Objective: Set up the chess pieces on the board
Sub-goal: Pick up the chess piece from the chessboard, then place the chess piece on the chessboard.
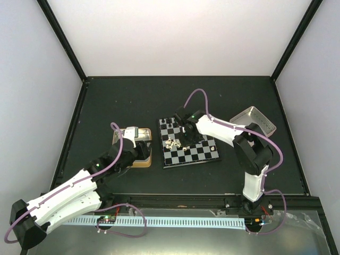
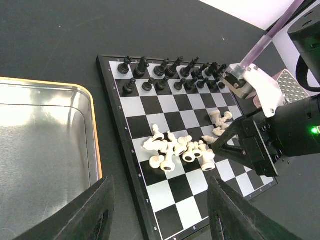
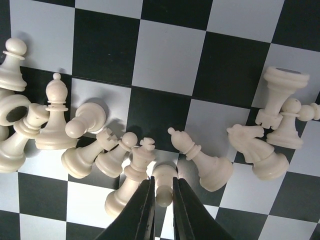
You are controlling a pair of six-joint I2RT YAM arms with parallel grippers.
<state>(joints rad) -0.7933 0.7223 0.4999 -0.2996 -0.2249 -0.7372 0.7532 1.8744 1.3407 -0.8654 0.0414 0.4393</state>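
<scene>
Between the fingers of the right gripper [image 3: 162, 205]: a small cream pawn [image 3: 162, 181], low over a white square.
Right gripper state: jaws drawn in narrow, 1 finger against each side of the cream pawn; whether it is lifted off the square cannot be told.
Just left of those fingers: a heap of fallen cream pieces [image 3: 85, 150], touching and overlapping one another.
Just right of those fingers: more cream ones on their sides, a bishop nearest, then a knight, with a rook and a pawn beyond.
Ahead of the right gripper, at the far edge: black pieces [image 2: 170, 75] standing upright in 2 rows.
Under everything: the board [image 1: 204, 153], lying flat on the dark table [image 1: 127, 101], the cream heap near its middle.
Left gripper [image 2: 160, 215]: jaws wide apart, nothing between them, hanging just left of the board.
Under the left gripper: a gold-rimmed tin tray [image 2: 95, 135], just beside the board.
Beyond the right arm: a silver tray [image 1: 256, 121], tilted, apart from the board.
</scene>
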